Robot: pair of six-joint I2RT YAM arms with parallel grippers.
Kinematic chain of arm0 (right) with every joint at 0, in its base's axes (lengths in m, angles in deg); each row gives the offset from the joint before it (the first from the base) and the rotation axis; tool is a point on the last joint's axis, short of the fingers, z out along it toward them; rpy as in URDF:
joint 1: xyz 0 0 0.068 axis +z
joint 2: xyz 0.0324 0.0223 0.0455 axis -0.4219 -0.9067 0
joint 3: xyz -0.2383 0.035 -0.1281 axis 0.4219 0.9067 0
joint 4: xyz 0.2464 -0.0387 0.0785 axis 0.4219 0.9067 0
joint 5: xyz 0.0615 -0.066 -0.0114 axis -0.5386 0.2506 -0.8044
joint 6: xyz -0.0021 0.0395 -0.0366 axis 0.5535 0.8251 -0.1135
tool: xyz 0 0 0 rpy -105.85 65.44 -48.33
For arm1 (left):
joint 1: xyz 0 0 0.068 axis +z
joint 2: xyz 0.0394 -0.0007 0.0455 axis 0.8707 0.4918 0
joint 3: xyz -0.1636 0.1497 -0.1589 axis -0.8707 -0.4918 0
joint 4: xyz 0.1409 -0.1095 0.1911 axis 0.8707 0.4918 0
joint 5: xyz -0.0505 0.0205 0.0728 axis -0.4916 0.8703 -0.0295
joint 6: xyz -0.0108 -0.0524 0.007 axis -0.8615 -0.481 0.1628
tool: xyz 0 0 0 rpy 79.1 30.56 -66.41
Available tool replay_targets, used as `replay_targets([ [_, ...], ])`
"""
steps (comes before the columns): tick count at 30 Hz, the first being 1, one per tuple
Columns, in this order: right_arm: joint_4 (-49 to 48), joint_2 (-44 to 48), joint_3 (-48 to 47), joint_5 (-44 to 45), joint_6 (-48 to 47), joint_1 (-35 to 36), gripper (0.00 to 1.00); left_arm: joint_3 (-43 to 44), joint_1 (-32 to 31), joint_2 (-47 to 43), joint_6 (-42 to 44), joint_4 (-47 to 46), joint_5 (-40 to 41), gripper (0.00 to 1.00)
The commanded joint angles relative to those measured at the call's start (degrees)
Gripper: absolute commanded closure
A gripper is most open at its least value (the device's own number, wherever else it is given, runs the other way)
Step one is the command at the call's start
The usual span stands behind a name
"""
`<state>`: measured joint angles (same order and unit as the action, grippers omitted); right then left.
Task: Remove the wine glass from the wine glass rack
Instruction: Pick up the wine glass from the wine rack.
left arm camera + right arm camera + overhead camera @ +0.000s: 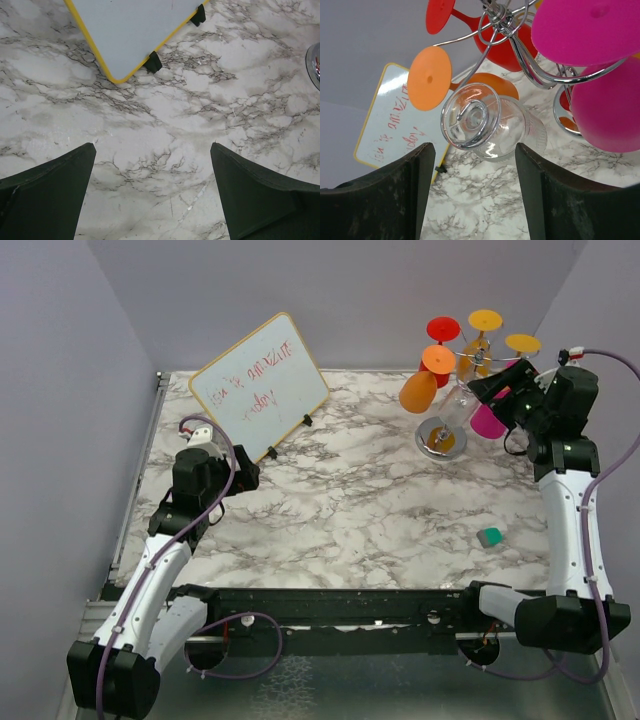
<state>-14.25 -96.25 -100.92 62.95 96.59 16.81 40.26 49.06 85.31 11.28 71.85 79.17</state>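
One clear wine glass hangs foot-up on the rack at the surface's far right, so the right end effector is closing on its bowl; the left end effector rests open.

The red handwriting on the whiteboard is readable. From above, the right pincer covers much of the pink glass, and the post of the wine glass rack is lost behind the clear wine glass. The left wrist view cuts off the rack's base at its right side. The teal thing near the right edge of the tabletop is too small to identify.
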Motion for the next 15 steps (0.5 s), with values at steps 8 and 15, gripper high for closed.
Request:
replay_targets([
  [8,-6.8,-1.4,1.2,-5.7,4.9,-2.3,0.36,-0.1,-0.2,0.3,-0.4,0.9,2.8,0.01],
  [15,-9.7,-2.0,3.6,-6.6,7.9,-3.2,0.42,0.0,-0.2,0.4,-0.3,1.0,2.8,0.01],
])
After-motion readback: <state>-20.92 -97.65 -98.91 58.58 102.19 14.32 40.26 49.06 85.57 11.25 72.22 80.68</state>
